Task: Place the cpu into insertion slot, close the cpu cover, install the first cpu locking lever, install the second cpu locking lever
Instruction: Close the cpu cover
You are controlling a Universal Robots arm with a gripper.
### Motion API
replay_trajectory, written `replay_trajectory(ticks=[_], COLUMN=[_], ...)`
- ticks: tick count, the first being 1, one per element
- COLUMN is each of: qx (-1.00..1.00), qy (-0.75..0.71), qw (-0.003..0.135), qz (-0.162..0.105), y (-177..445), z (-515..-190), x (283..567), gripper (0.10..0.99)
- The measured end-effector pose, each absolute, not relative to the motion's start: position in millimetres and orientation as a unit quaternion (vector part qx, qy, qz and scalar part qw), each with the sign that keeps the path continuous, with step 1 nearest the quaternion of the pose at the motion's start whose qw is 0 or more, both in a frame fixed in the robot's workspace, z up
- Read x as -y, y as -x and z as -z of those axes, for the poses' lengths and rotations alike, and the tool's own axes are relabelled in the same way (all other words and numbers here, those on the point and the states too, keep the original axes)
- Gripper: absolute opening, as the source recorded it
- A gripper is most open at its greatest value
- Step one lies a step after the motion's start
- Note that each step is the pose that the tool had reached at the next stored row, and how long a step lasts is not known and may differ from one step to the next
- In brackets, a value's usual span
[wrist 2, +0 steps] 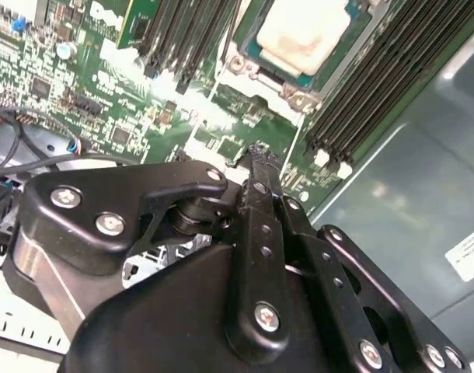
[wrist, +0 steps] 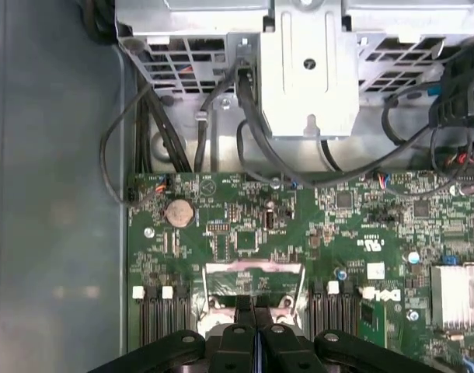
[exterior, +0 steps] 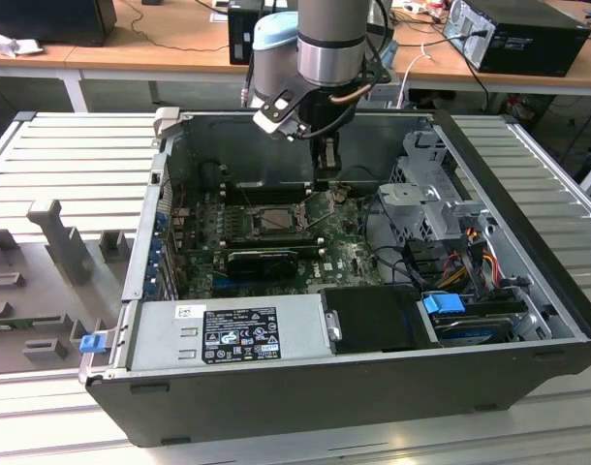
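Note:
The cpu [exterior: 274, 219] lies flat in the insertion slot [exterior: 294, 231] on the green board inside the open computer case; in the second wrist view its pale top [wrist 2: 303, 35] sits inside the silvery rim [wrist 2: 295, 95]. The cpu cover [exterior: 320, 205] stands tilted up at the slot's side toward the exterior view's right, and appears as a silvery frame [wrist: 252, 273] in the first wrist view. My gripper [exterior: 326, 174] hangs just above the raised cover, its black fingers pressed together with nothing between them [wrist: 253, 312], tips close to the cover's edge [wrist 2: 256, 151].
Long black memory slots [wrist 2: 377, 85] flank the socket. A black finned card [exterior: 262, 260] lies in front of it, the power supply [exterior: 228, 334] at the case front, a metal drive cage [exterior: 426, 194] with cables [wrist: 245, 116] beside it. A heatsink [wrist: 458, 291] stands on the board.

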State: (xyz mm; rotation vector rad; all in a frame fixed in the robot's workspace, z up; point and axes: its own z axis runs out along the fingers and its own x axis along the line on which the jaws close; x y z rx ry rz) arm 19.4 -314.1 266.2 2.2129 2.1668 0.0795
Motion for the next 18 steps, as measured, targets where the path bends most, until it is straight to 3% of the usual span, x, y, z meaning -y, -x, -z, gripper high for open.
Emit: replay_trajectory(ticks=[18], qx=[-0.701], qy=[-0.713], qw=[0.019], qz=[-0.023], y=[-63], z=[-250], x=[315], gripper=[0.106])
